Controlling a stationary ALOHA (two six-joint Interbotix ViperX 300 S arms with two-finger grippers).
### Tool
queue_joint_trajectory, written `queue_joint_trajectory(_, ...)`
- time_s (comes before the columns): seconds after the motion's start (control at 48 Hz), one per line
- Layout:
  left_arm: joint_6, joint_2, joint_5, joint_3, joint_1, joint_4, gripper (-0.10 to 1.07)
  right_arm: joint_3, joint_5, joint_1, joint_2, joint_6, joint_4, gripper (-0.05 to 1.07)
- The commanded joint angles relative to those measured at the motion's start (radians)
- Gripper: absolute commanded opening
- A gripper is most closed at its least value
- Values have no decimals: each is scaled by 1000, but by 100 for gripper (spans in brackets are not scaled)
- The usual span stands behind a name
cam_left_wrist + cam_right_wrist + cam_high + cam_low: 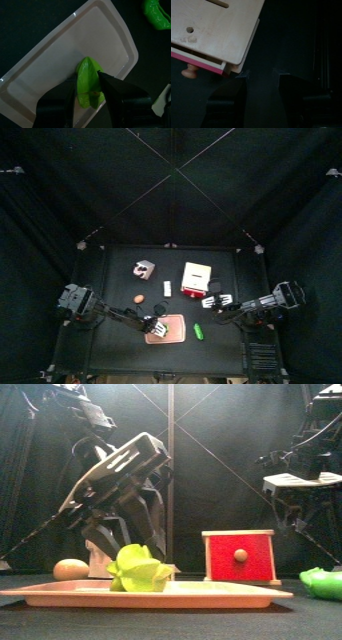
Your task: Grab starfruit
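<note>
The starfruit (140, 569), light green and ridged, lies on a shallow pinkish-white tray (214, 594) at the table's front. In the left wrist view the starfruit (87, 70) sits between my left gripper's (88, 86) two jaws, which press on its sides. It still rests on the tray (60, 55). In the top view my left gripper (156, 324) reaches over the tray (166, 336). My right gripper (214, 302) hangs empty beside a red-fronted wooden box (197, 278), its jaws a little apart (260, 75).
The red box with a knob (238, 556) stands behind the tray's right end. A darker green fruit (321, 582) lies right of the tray and also shows in the left wrist view (157, 12). A brown egg (70, 569) lies left. A pinkish-grey object (143, 269) sits at the back.
</note>
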Motion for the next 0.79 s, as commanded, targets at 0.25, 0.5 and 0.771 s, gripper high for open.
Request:
queue_joint_trajectory(0.25,2,-58,-3,2,2,2,67,-6,2,-2,-23,0,-3,79)
queue_joint_trajectory(0.5,2,-52,-3,3,2,2,67,-8,2,-2,-23,0,-3,79)
queue_joint_trajectory(0.771,2,-49,-3,3,2,2,67,-8,2,3,-25,0,-3,79)
